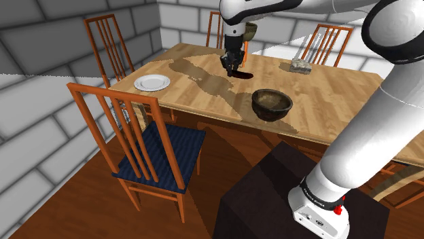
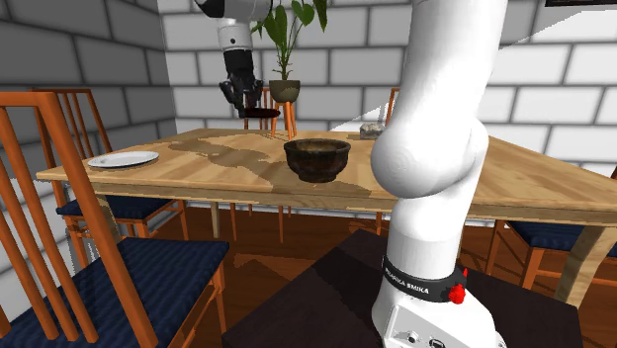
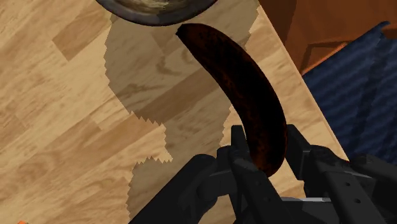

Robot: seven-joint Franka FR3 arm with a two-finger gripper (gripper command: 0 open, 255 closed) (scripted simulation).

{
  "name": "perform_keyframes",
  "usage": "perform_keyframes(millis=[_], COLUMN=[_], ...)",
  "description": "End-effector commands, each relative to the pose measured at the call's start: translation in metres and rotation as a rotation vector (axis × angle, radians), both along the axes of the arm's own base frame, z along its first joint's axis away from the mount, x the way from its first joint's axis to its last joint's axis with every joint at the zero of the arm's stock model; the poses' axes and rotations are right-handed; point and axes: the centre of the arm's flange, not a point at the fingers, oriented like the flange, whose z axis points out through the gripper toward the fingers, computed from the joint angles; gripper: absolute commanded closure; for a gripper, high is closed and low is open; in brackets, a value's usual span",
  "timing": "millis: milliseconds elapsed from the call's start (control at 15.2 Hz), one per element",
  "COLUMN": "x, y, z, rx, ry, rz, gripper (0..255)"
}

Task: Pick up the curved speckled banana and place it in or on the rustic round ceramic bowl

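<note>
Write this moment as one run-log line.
claw: shut on banana | banana: dark brown, not in bowl | bowl: empty, apart from claw

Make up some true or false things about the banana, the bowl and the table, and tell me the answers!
1. The banana is bright yellow. False: it is dark brown.
2. The bowl stands on the table. True.
3. The banana lies in the bowl. False: it is away from the bowl, with one end in the gripper.
4. A white plate is on the table. True.
5. The chair seat is red. False: it is dark blue.
</note>
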Motion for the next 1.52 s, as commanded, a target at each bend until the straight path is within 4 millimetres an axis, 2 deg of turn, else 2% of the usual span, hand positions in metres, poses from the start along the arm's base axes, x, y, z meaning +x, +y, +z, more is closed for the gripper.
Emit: perform_keyframes(millis=[0, 660, 726, 1452], x=[-0.029, -0.153, -0.171, -0.171], y=[-0.01, -0.054, -0.061, -0.061], z=[0.002, 0.003, 0.003, -0.055], rx=[0.001, 0.001, 0.001, 0.001], ry=[0.0, 0.0, 0.0, 0.0], rz=[0.0, 0.0, 0.0, 0.0], gripper=[255, 255, 255, 255])
